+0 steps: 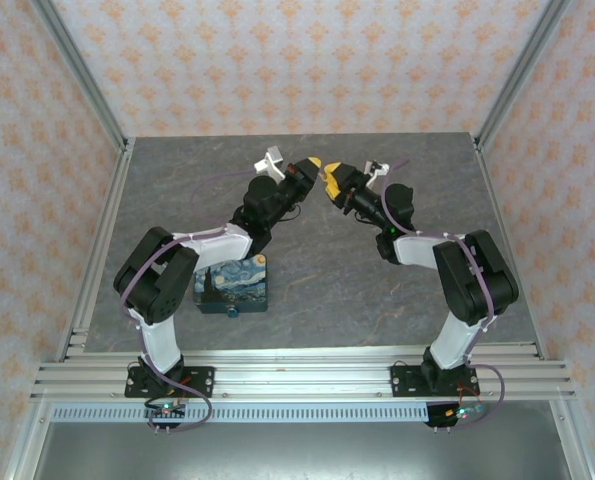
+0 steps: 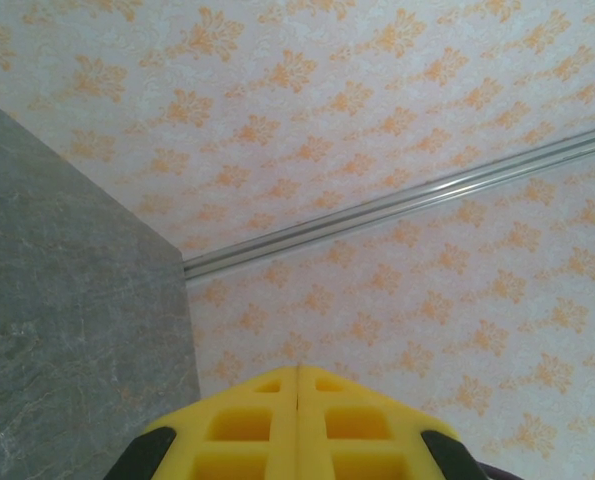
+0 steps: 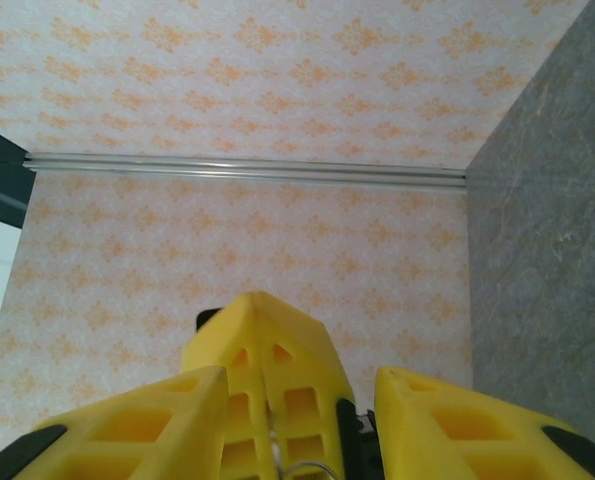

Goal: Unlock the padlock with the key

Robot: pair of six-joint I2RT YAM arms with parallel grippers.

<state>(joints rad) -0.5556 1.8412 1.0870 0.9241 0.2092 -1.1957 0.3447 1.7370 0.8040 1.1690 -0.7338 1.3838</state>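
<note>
Teal and very small, the padlock (image 1: 234, 311) - as I read it - sits at the near side of the painted box (image 1: 232, 282). The box lies on the tabletop (image 1: 327, 270) at about 8 o'clock, just beside the left arm's lower link. No end effector is near it.

Both end effectors are raised toward 12 o'clock, tip to tip. The left end effector (image 1: 314, 165) is clenched: in its wrist view the two yellow fingers (image 2: 257, 425) press together with no gap. The right end effector (image 1: 331, 184) is released, and in its wrist view its fingers stand apart with the left one's closed tip between them. A thin metal loop (image 3: 307, 468) shows at the bottom edge there. Whether it belongs to the key I cannot tell, and the key itself I cannot make out.

My judgement: the step in hand is a passing of the key between the two arms, and the unlocking is not yet begun. The next move calls for the right fingers to close firmly on what the left one holds. After that comes a long travel down toward 8 o'clock and a fine alignment with the keyhole.

Room is generous in the middle of the tabletop. At 12 o'clock the far edge and the patterned wall (image 1: 297, 70) are near, and the frame posts (image 1: 82, 75) close off the sides.
</note>
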